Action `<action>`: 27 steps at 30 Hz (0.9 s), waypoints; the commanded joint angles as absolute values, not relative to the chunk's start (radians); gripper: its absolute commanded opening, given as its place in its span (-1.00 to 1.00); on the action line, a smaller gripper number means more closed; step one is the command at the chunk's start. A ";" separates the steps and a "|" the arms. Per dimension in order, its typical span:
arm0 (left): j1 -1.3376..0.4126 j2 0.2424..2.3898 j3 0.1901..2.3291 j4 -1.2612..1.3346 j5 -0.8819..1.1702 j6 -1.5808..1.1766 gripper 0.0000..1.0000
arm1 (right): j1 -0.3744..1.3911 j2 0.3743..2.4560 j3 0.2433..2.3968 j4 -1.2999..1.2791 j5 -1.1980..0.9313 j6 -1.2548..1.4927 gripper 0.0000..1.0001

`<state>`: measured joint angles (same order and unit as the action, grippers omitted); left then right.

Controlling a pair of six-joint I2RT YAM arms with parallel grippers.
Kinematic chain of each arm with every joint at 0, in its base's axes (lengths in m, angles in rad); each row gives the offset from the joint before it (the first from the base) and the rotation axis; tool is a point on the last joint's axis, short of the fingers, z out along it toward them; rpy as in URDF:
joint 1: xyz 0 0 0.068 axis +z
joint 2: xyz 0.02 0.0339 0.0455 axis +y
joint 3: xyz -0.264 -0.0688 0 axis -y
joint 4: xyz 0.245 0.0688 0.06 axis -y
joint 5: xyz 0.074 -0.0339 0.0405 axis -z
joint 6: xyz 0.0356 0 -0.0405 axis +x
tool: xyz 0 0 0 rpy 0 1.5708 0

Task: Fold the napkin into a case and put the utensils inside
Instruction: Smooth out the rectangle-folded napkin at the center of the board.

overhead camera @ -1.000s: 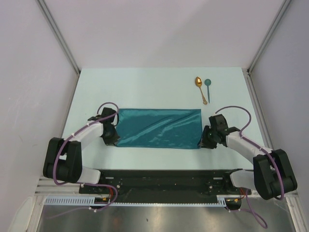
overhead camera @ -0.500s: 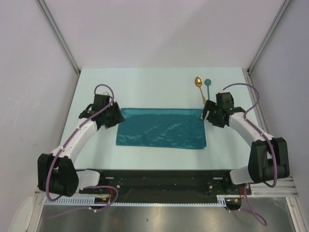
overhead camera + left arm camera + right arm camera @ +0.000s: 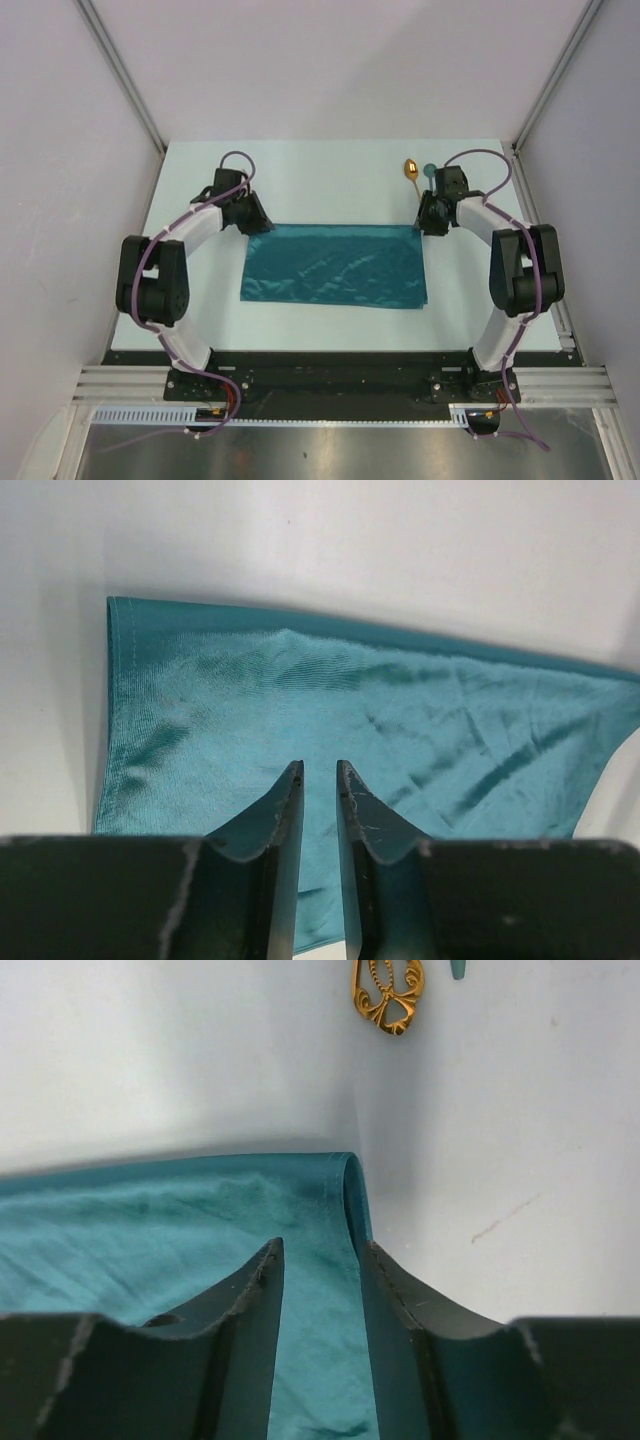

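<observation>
Pale table point(image 3: 330, 180) w/ teal napkin point(image 3: 333, 266) flat mid-way, a wide folded rectangle; left gripper point(image 3: 318, 770) barely parted over far-left corner, right gripper point(image 3: 318, 1245) wider, straddling far-right hem; neither holds cloth. Risk: slick cloth slips, fold skews; right arm nudges gold spoon point(image 3: 410, 168), teal spoon point(image 3: 430, 170).

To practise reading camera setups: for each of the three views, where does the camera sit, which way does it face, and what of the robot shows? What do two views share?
Top: above and behind, looking down at table, napkin, gold spoon; left arm and right arm show.
Left wrist: on the left arm, facing a napkin corner; the left jaws show.
Right wrist: on the right arm, facing another corner and the gold spoon's handle; the right jaws show.
Shared: top and right wrist both see the gold spoon.
</observation>
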<state>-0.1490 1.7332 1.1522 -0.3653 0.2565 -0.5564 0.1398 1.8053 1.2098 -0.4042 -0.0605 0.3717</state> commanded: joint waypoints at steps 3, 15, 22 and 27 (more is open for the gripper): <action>-0.097 1.684 1.152 -0.339 0.284 -0.515 -0.32 | 0.120 1.858 1.252 -0.367 -0.103 0.337 -0.21; -0.069 1.677 1.112 -0.337 0.296 -0.495 -0.30 | 0.114 1.913 1.302 -0.342 -0.113 0.345 -0.51; -0.066 1.677 1.098 -0.330 0.299 -0.494 -0.30 | 0.114 1.933 1.330 -0.342 -0.112 0.348 -0.79; -0.064 1.675 1.097 -0.331 0.295 -0.494 -0.30 | 0.114 1.960 1.364 -0.356 -0.110 0.347 -1.00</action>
<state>-0.0711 1.7203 1.1030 -0.3527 0.2756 -0.5140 0.1177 1.9350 1.3094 -0.3645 -0.1074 0.3569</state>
